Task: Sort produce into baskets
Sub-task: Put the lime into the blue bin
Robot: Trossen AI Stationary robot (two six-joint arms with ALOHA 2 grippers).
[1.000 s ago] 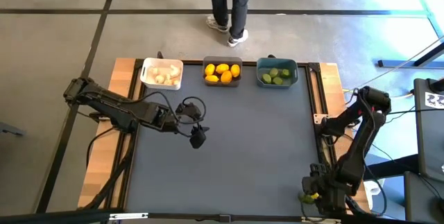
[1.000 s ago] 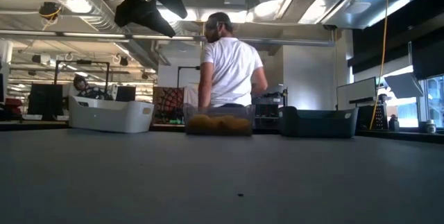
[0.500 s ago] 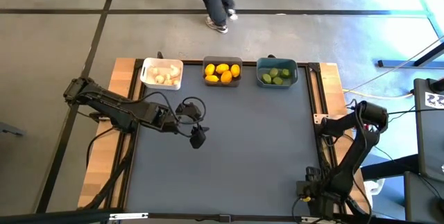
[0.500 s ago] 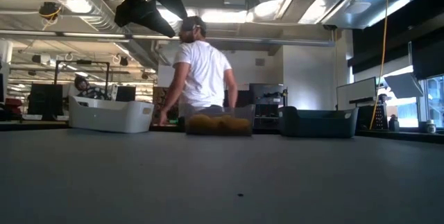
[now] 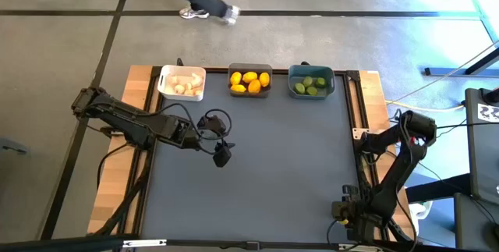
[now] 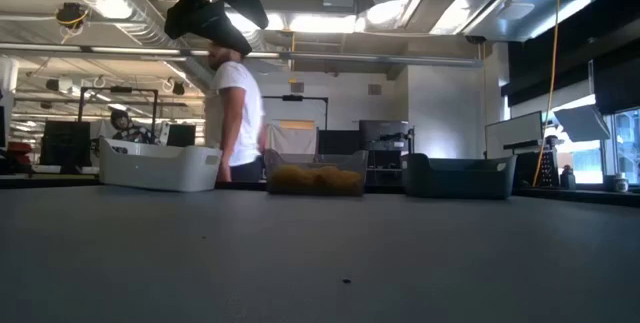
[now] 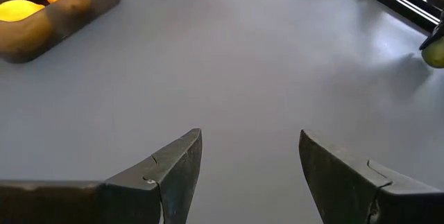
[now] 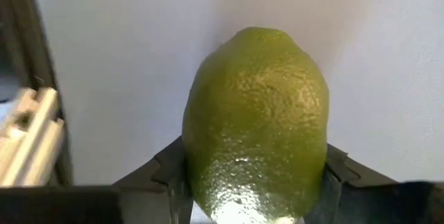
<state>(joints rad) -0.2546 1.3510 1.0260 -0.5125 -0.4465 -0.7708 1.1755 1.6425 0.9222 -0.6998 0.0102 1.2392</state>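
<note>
Three bins stand along the far edge. The white bin (image 5: 182, 83) holds garlic-like bulbs, the dark grey bin (image 5: 249, 81) holds lemons (image 7: 28, 12), and the teal bin (image 5: 311, 81) holds limes. My right gripper (image 5: 343, 221) is at the table's near right corner, shut on a green lime (image 8: 255, 120). That lime also shows far off in the left wrist view (image 7: 434, 53). My left gripper (image 7: 250, 137) is open and empty above the left middle of the mat (image 5: 222, 157). My right gripper pinches the lime between its two fingers, one finger on each of its long sides (image 8: 198, 175). The lime's long axis runs along the fingers, and its pointed end (image 8: 258, 33) faces away from the wrist. Whether the lime touches the mat, I cannot tell.
The grey mat (image 5: 273, 174) is bare between the arms and the bins. Wooden strips and black rails (image 5: 365, 127) run along both sides. A person (image 6: 235, 113) walks beyond the far edge, behind the white bin.
My right arm has come down a little toward the mat and closed its fingers on the lime. The person beyond the far edge has walked toward the left.
</note>
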